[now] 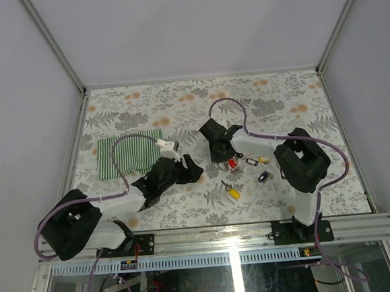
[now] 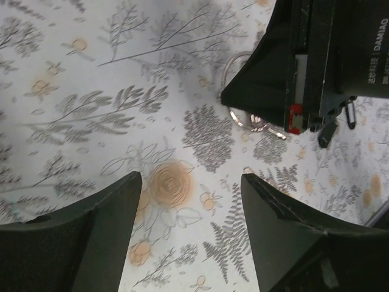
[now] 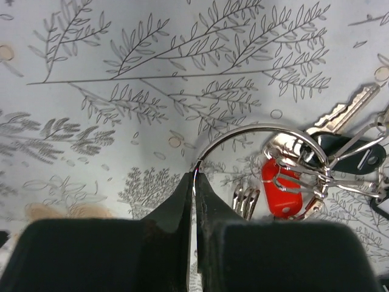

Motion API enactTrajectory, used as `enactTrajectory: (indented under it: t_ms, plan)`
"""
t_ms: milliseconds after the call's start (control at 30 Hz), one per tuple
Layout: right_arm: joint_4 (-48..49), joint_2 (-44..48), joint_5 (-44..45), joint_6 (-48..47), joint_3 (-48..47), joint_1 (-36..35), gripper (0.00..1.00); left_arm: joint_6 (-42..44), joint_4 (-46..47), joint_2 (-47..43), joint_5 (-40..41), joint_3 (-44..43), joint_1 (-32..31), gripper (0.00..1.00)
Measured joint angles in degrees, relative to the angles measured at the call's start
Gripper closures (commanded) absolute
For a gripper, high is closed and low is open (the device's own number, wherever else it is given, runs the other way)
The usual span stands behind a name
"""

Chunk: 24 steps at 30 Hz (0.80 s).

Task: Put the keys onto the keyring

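Note:
My right gripper [image 3: 196, 176] is shut on the thin silver keyring [image 3: 261, 130], pinching its wire at the left end of the arc just above the table. A red-tagged key [image 3: 282, 188], a black-headed key [image 3: 352, 152] and a plain silver key [image 3: 349, 112] hang bunched on the ring's right side. In the top view the right gripper [image 1: 220, 152] is over the red tag [image 1: 233, 162]. A yellow-headed key [image 1: 232, 192] and a black key [image 1: 264, 177] lie loose nearby. My left gripper [image 2: 191, 177] is open and empty, just left of the ring [image 2: 255, 125].
A green-striped cloth [image 1: 129, 153] lies at the left of the floral table [image 1: 279, 99]. A small black oval loop [image 1: 251, 160] and a yellow tag [image 1: 263, 159] lie right of the red tag. The right gripper's body [image 2: 316, 55] fills the left wrist view's upper right.

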<state>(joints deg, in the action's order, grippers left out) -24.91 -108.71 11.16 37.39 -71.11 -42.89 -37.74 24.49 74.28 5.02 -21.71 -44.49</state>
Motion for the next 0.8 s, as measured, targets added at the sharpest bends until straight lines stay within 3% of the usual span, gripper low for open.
enactTrajectory:
  t_ms: [467, 800]
  plan:
    - [7.28, 10.4, -9.18, 4.61, 7.23, 5.44, 1.0, -1.05, 13.31, 17.44, -6.73, -8.66, 0.0, 0.31]
    - [11.15, 12.59, -14.73, 7.19, 11.15, 8.24, 1.0, -2.43, 17.03, 28.11, -9.53, -16.02, -0.09, 0.43]
